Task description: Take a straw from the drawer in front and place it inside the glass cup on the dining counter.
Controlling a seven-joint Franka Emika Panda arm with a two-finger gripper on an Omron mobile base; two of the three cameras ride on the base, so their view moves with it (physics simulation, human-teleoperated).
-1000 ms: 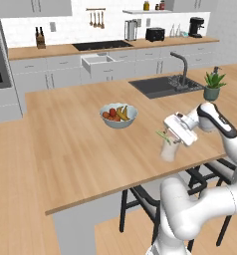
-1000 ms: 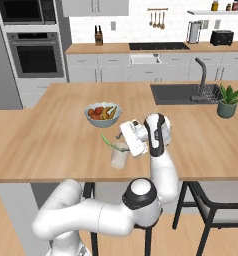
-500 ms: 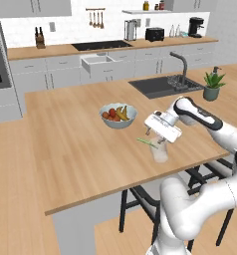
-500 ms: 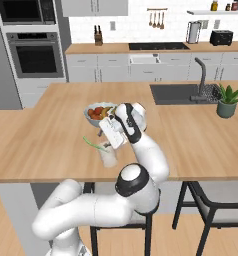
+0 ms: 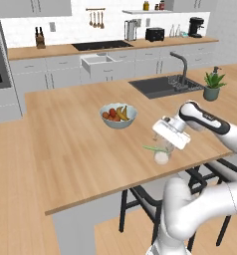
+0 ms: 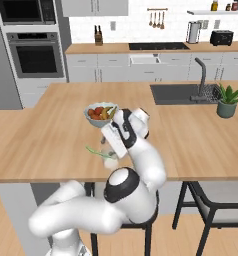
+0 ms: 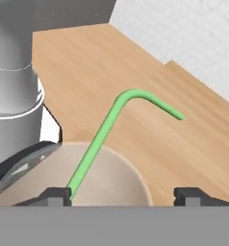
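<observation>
Arm reaches forward from the base, bent at the elbow, its wrist turned down so the end effector [image 5: 164, 147] hangs just above the glass cup [image 5: 162, 155]. Its fingers stand apart, gripping nothing. The straw [image 7: 109, 129] sits in the cup, its bent green top leaning out over the rim toward the fruit bowl [image 5: 118, 115]. The cup stands near the front edge of the dining counter [image 5: 65, 144], close to the stools. Broad bare wood lies left of the cup; the bowl sits nearby, behind it.
</observation>
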